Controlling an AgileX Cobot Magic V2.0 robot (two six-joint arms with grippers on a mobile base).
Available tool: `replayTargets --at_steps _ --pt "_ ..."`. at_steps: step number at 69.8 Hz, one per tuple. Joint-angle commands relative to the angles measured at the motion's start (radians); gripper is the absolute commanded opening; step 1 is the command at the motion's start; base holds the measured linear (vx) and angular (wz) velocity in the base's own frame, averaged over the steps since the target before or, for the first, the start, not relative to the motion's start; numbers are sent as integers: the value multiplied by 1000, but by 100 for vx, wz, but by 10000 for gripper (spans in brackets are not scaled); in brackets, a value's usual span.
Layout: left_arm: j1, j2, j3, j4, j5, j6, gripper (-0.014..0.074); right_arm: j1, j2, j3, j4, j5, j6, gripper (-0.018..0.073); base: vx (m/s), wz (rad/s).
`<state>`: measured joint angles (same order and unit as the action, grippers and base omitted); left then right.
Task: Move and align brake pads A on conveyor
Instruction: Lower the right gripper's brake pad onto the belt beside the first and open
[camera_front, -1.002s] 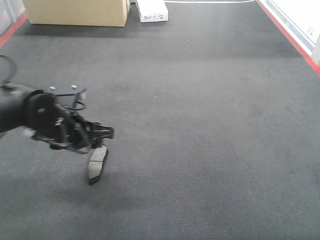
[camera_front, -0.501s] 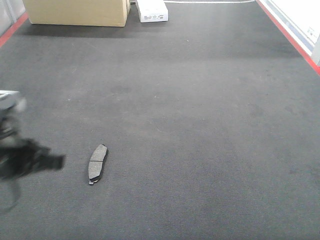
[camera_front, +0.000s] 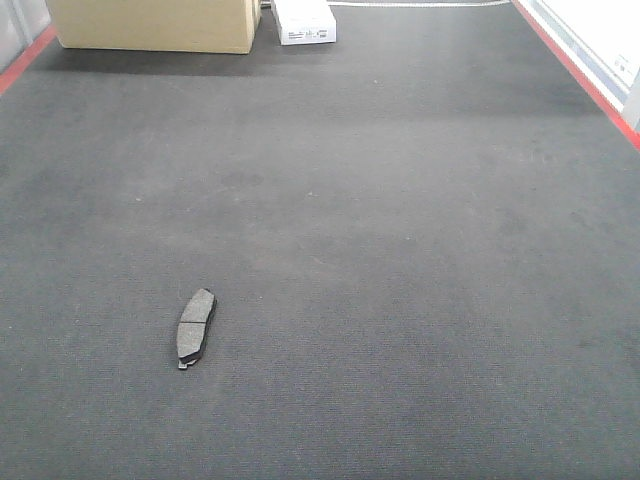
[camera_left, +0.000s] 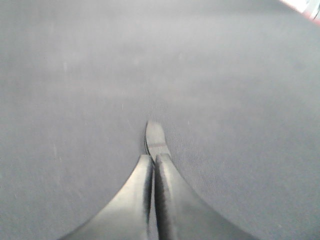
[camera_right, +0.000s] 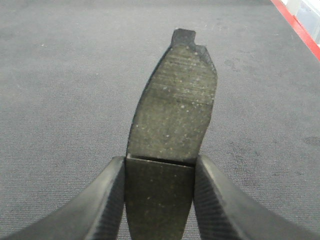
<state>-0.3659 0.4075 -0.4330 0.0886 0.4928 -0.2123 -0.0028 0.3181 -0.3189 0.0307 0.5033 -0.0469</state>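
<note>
Your conveyor (camera_front: 400, 250) fills the front view, a dark matte belt bounded by red edge strips (camera_front: 575, 65). At its far end stands a cardboard box (camera_front: 150, 25), and just beside it, to the right, is a smaller white box (camera_front: 303, 20). Neither arm shows in that view.

Your right gripper (camera_right: 159, 165) is clamped on the held brake pad (camera_right: 175, 105). Its two dark fingers (camera_right: 107, 200) grip the pad's long edges near one end, spread only as wide as the pad itself. The speckled friction face is turned to the wrist camera and the centre groove sits level with the fingertips. The rest of the pad sticks out past them, with the belt behind it.

Your left gripper (camera_left: 152, 162) has its jaws pressed together with nothing between them. The loose brake pad (camera_left: 156, 136) lies on the belt just past its tips, though that view is blurred.

From the front, you see that loose brake pad (camera_front: 196, 328) at the belt's near left, its long axis running roughly along the belt, well apart from both boxes.
</note>
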Motion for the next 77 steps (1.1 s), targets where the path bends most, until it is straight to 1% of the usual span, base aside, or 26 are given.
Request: replayTargets --at_steps 1,48,53,61,69,77 --pt "-6 -42 -2 4 -90 13 -7 -7 6 -32 1 -86 -8 -3 0 0" --pt "-6 -63 4 4 -84 13 -7 -7 6 -32 1 -89 -8 -3 0 0" --pt "-6 -63 4 5 -84 13 -7 -7 6 -32 1 -101 -7 -3 0 0" --pt "-6 -63 4 5 -84 13 -7 -7 10 -32 10 -164 -7 -3 0 0" --pt "-6 -63 4 5 -84 13 -7 -7 84 -34 9 -234 -7 -3 0 0" --pt "-6 -63 4 4 -84 13 -7 -7 253 -78 9 -266 -8 -3 0 0"
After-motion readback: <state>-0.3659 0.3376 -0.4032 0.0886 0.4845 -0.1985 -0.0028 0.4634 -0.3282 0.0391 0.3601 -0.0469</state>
